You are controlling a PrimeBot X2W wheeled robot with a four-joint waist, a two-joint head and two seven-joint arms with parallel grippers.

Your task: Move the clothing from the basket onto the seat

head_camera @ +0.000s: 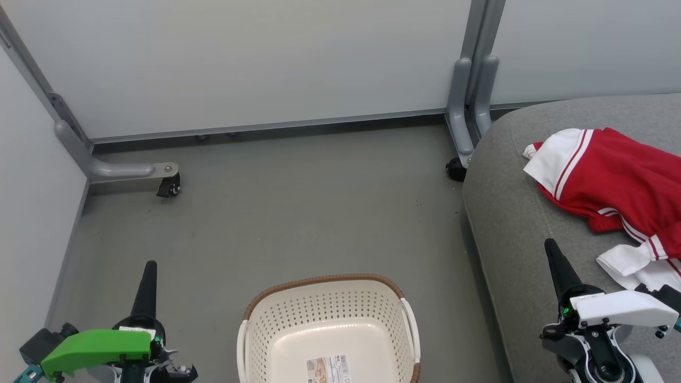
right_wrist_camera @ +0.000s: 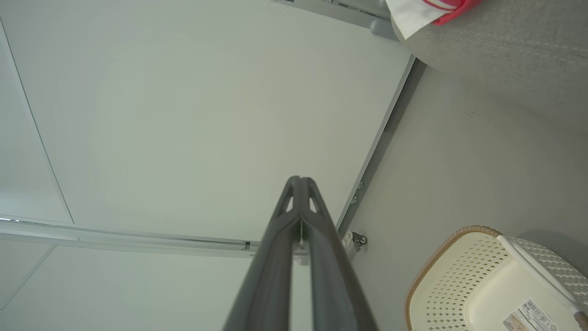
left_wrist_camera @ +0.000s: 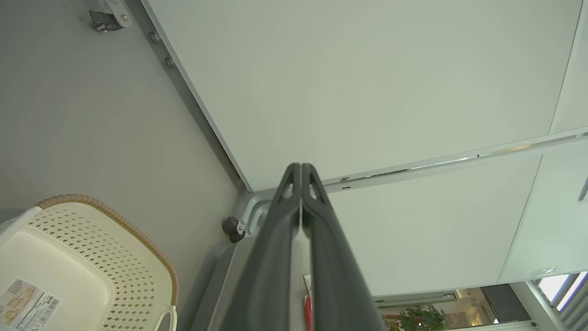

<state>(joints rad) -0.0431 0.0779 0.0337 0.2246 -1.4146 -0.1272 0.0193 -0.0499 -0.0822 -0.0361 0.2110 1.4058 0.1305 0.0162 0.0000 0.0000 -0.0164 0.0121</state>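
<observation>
On the seat, at your three o'clock, the clothing lies in a loose heap, so the basket at six o'clock holds nothing. Your left gripper and right gripper hover closed and empty, since, I judge, nothing remains to move.

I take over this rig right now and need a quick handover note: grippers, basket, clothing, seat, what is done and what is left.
Left gripper: shut, empty, left of the basket.
Right gripper: shut, empty, above the seat.
Basket: on the floor, holding only its label as far as it shows.
Clothing: red and white, lying on the seat.
Done: the clothing is out of the basket, it seems.
Left: nothing that shows.
</observation>
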